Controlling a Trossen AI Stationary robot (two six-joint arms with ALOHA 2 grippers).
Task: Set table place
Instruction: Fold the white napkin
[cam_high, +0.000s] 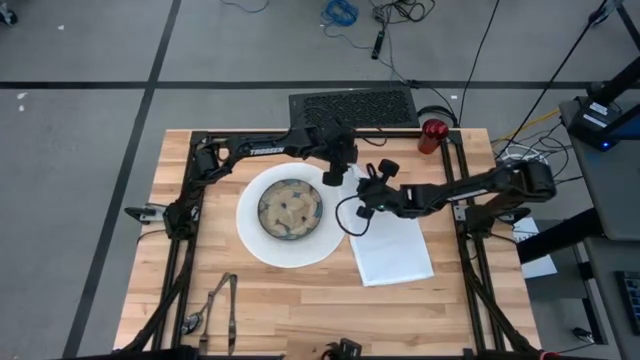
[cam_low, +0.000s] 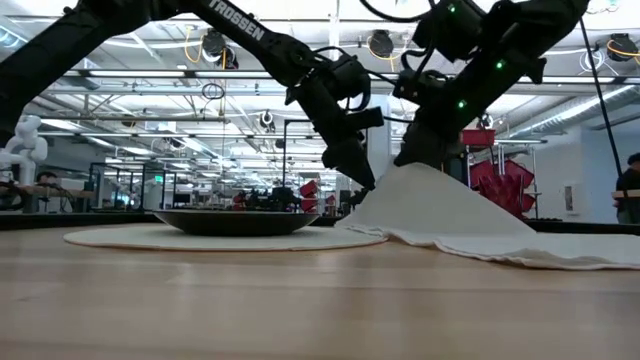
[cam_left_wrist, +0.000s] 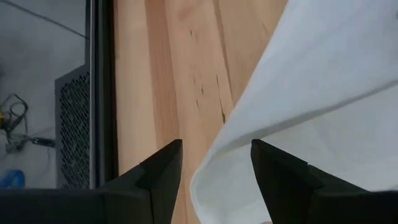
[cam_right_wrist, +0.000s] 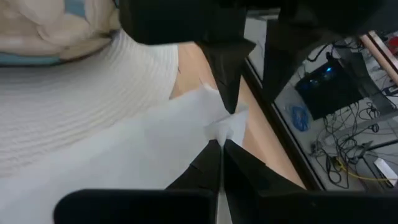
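Note:
A white cloth napkin (cam_high: 395, 250) lies on the table (cam_high: 270, 300) to the right of the big white plate (cam_high: 262, 240), which carries the patterned bowl (cam_high: 290, 208). My right gripper (cam_right_wrist: 222, 144) is shut on the napkin's far-left corner, which is raised like a tent (cam_low: 430, 190). My left gripper (cam_left_wrist: 216, 144) is open beside the plate's far-right rim, and the raised napkin edge (cam_left_wrist: 214, 180) runs between its fingers. A red cup (cam_high: 432, 132) stands at the far edge. Dark cutlery (cam_high: 215, 305) lies near the front left. My right gripper pinches the napkin's corner (cam_right_wrist: 231, 124) between its two shut fingers, slanting down from the table's right side. That corner is lifted clear and the cloth slopes down from it. The napkin's other end (cam_low: 540, 250) stays on the table. My left gripper stands with one finger on each side of the lifted napkin edge; I cannot tell whether it touches the cloth.
A black perforated box (cam_high: 352, 105) sits just past the table's far edge. The black frame posts (cam_high: 470, 230) rise along the right and left sides. Bare wood shows along the near part of the table (cam_high: 300, 320).

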